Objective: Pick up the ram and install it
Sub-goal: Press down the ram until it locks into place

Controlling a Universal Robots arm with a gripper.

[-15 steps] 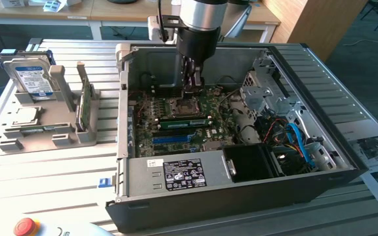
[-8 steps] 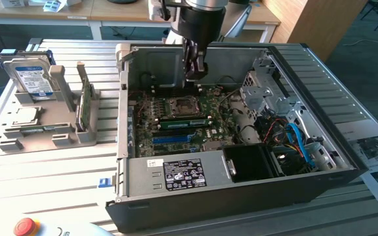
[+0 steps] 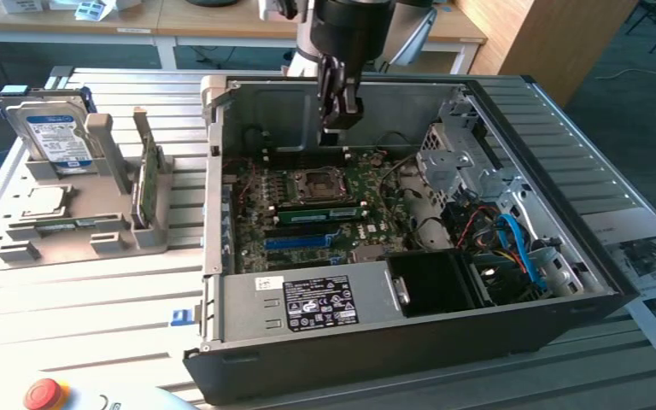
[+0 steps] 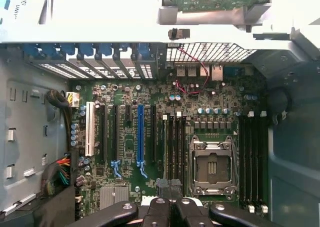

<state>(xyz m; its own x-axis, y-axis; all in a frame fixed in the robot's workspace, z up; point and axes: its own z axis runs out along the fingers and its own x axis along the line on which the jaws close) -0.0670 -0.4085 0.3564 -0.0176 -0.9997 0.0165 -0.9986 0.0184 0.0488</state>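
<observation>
- One green circuit-board ram stick (image 3: 146,175) stands on edge in a grey plastic holder (image 3: 89,243) on the slatted metal surface (image 3: 78,299), at 9 o'clock of the open black computer case (image 3: 477,333). It is not picked up yet.
- Black claw (image 3: 340,115) hangs over the motherboard, at 12 o'clock of the square silver CPU socket (image 3: 311,184). It is pressed together, with nothing visibly pinched.
- Step in hand, by my read: the pick.
- To do it well: spread the claw before descending, line the fingers up with the stick's flat faces, and pinch mid-length so it hangs level.
- Lift straight out of the holder; any tilt risks jamming.
- Stay clear of the silver hard drive with blue label (image 3: 55,132) at 11 o'clock of the ram.
</observation>
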